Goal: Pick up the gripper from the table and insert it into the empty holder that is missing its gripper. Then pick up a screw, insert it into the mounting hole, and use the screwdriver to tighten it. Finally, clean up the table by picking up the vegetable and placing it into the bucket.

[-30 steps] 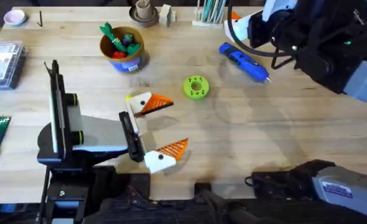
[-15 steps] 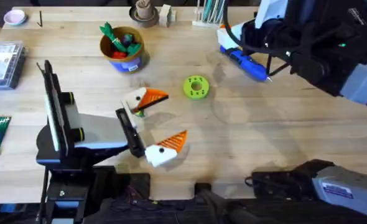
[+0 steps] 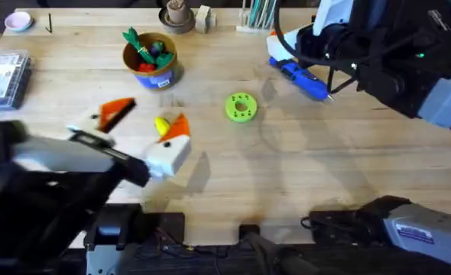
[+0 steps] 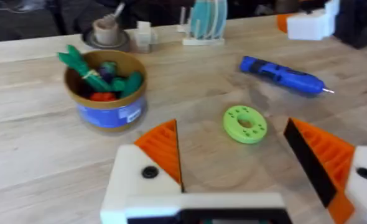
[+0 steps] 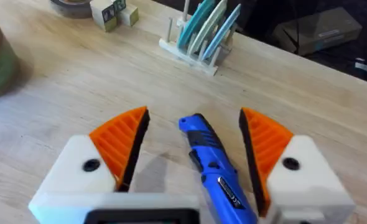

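The blue screwdriver [image 3: 302,76] [image 5: 211,171] lies at the back right, its handle end between the orange fingers of my open right gripper [image 3: 280,55] [image 5: 195,146]. My left gripper [image 3: 145,122] [image 4: 239,158] hangs open above the table's left middle. A small yellow vegetable [image 3: 162,124] lies on the wood beside its right orange fingertip [image 3: 177,128]. Behind it stands the tan bucket [image 3: 164,75] [image 4: 109,115] with a blue label, holding green and red toy vegetables. All four white finger bases carry orange tips. The loose gripper and the screw are out of view.
A green disc [image 3: 241,107] [image 4: 246,123] lies mid-table. At the back edge stand a brown cup of sticks [image 3: 177,14], a white block [image 3: 204,17] and a rack of blue-green plates [image 3: 256,15] [image 5: 202,31]. A clear box [image 3: 4,76] sits far left.
My left arm has risen toward the camera and swung left, its fingers spreading wider. My right gripper moved over the screwdriver's handle end and now holds still.
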Available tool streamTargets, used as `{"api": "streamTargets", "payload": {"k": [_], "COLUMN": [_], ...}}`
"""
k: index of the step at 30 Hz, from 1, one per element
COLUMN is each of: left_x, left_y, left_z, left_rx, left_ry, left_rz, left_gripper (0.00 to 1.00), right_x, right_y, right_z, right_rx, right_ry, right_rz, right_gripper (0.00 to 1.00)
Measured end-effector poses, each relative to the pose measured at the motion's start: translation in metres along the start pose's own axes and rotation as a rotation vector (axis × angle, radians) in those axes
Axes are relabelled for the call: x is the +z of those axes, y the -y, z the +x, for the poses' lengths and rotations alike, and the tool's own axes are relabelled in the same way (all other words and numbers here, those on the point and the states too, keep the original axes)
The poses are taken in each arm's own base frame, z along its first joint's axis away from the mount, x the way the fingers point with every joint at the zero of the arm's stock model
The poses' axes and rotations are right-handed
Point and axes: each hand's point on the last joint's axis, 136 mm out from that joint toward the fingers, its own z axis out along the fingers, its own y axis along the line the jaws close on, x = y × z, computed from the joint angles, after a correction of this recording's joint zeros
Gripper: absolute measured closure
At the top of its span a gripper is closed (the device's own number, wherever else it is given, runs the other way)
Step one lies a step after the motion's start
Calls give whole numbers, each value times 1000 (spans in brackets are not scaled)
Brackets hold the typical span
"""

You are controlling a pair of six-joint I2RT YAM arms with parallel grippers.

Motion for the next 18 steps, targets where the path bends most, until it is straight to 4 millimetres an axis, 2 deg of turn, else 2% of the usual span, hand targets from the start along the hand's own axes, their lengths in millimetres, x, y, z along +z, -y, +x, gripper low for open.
{"api": "streamTargets", "payload": {"k": [5,12,18], "left_x": [-31,-63,-72], "left_y": [-20,-39,-44], "left_z": [-30,-33,-28], "left_rx": [-1,-42,-72], "left_ry": [-45,-292,-502], "left_rz": [-193,-373,-413], "left_gripper": [8,8,8], "right_x": [0,0,0], "right_y": [0,0,0], "right_z": [0,0,0], "right_rx": [0,0,0], "right_ry": [-1,0,0], "right_rz": [0,0,0], "right_gripper": [91,91,91]}}
